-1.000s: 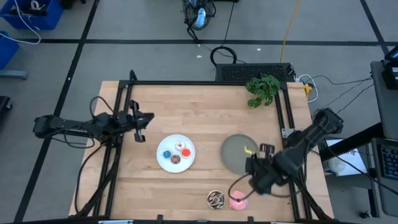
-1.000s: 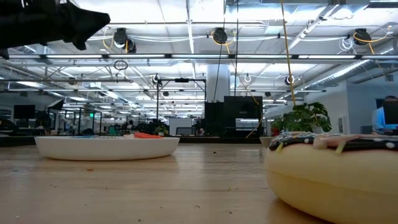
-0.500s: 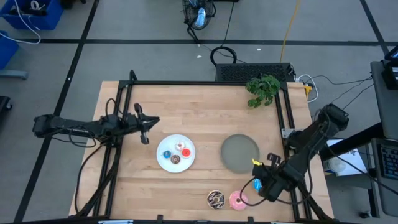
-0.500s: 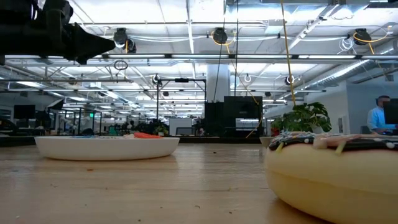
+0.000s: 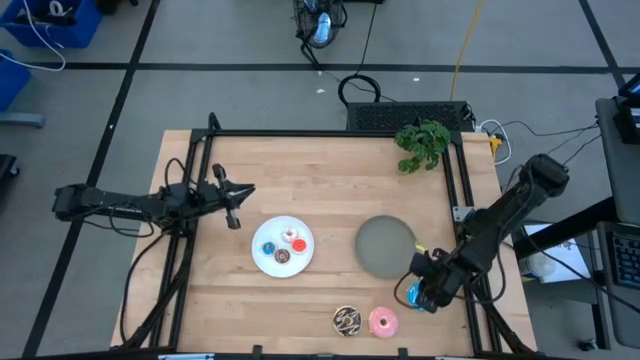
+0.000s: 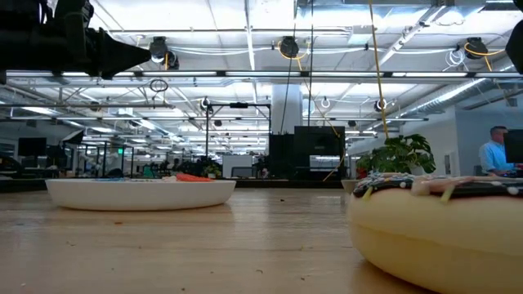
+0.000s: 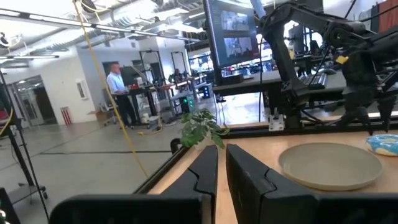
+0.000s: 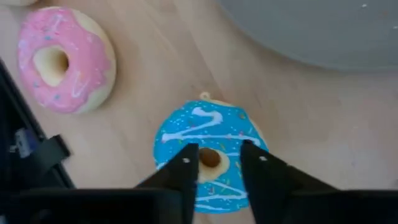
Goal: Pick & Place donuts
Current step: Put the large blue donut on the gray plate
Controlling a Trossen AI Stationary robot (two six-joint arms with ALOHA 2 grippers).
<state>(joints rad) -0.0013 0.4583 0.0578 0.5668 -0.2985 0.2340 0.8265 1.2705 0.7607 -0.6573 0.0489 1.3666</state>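
Two plates on wood table | left jaws closed | right jaws seemingly parted over blue donut

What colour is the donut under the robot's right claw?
Blue donut with white drizzle and sprinkles, beneath the right gripper. Best seen in the right wrist view.

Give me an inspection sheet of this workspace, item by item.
Surface: wooden table, bare at the back.
Job's things: blue donut on the wood beside the grey plate, which is empty; pink donut and chocolate donut at the front edge; four tiny donuts on the white plate.
Clutter: green plant at the back right corner.
Grippers: right gripper over the blue donut, fingers at its hole; left gripper shut, waiting at the left side.
Cables: black coil on the floor.
Surroundings: a person far off.
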